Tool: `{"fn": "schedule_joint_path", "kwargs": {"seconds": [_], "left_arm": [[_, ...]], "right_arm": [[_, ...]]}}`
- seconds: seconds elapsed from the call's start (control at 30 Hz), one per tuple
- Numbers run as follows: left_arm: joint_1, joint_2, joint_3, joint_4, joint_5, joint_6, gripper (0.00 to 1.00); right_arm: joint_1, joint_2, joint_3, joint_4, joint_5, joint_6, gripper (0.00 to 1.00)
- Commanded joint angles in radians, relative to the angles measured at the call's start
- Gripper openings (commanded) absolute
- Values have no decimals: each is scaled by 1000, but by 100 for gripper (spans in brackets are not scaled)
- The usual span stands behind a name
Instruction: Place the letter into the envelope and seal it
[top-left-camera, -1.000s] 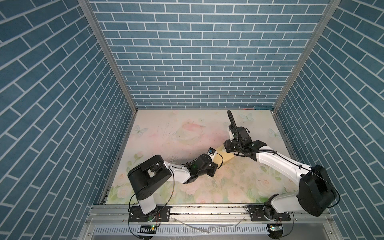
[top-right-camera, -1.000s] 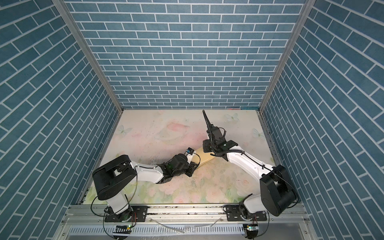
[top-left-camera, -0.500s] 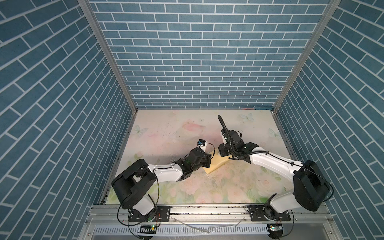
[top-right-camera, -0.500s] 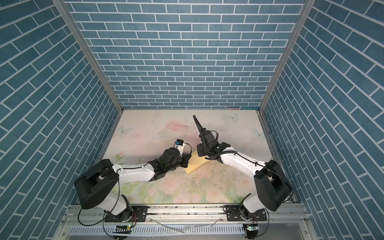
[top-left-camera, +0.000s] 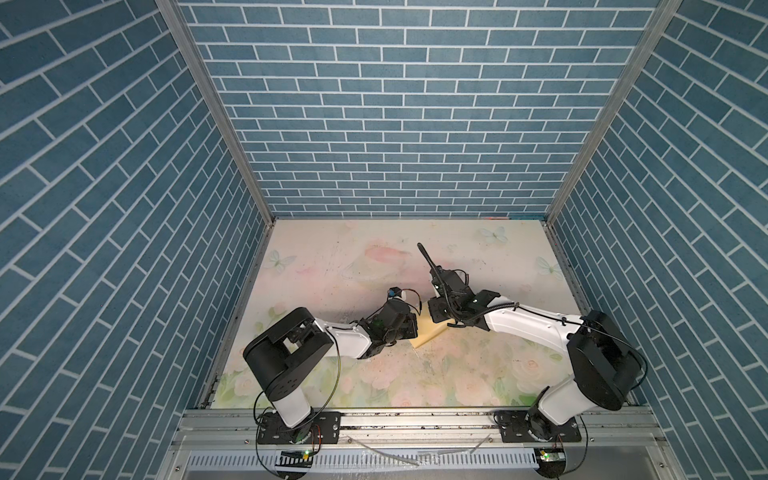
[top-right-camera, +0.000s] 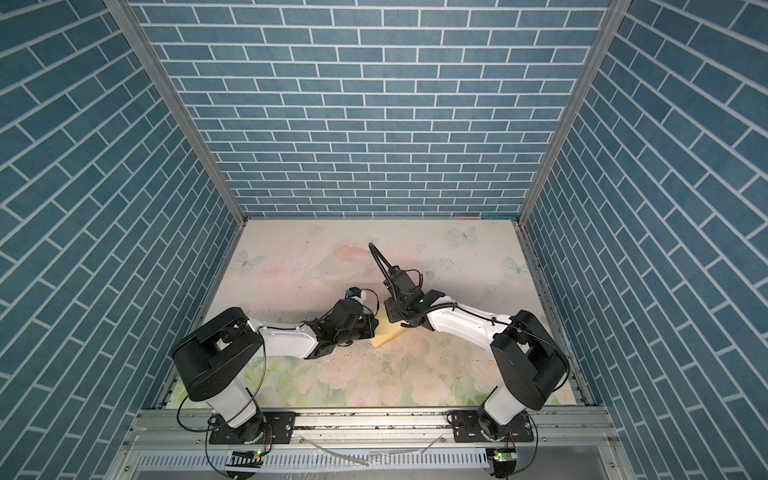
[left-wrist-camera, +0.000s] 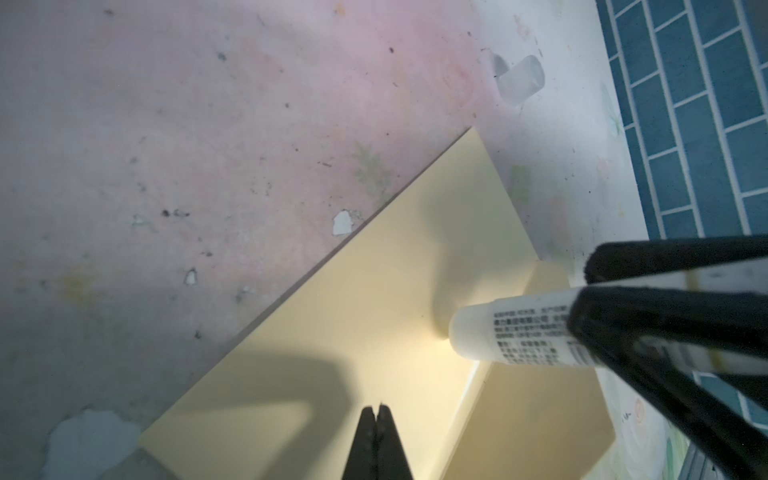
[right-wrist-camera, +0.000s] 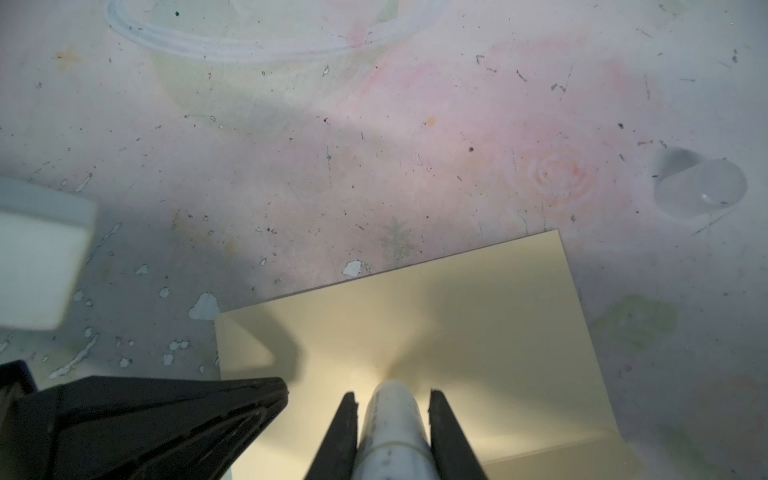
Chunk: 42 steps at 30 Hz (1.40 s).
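Though it shows only partly from above, envelope (top-left-camera: 428, 334) under closed left claw (left-wrist-camera: 377, 409), right claw (right-wrist-camera: 392, 395) clamped on glue stick (left-wrist-camera: 511, 332).

We face a back wall (top-left-camera: 395, 116) and two side walls (top-left-camera: 104, 208), all covered in blue brick pattern with white joints. Metal posts (top-left-camera: 216, 112) run up both far corners. The table (top-left-camera: 332, 249) has a pale floral print, with pink roses and green leaves toward the front and butterflies (top-left-camera: 494, 235) near the back. In the wrist views we find the print scuffed, speckled with dark marks and broken by white chips (left-wrist-camera: 343, 222). A metal rail (top-left-camera: 415, 422) edges the front, with a slotted duct (top-left-camera: 232, 459) below it. The light is even and the shadows are soft.
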Motion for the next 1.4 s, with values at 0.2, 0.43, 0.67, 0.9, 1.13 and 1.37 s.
{"fn": "schedule_joint_path", "kwargs": {"seconds": [0.2,0.43,0.67,0.9,1.13,1.37], "left_arm": [[12,32,7,-70,11,-47,0],[14,51,26,-120,4,-47,0],[14,69,42,-193,-15,-47,0],[14,90,70,-246,-35,-46,0],[14,106,81,-291,-59,-34,0],[14,122,88,-310,-65,-30,0]], "right_arm": [[27,36,41,26,28,-18,0],[33,63,37,19,47,-26,0],[28,84,36,-8,102,-47,0],[0,80,24,-4,99,-34,0],[-25,67,9,9,100,-36,0],[-55,60,-6,14,103,-42,0]]}}
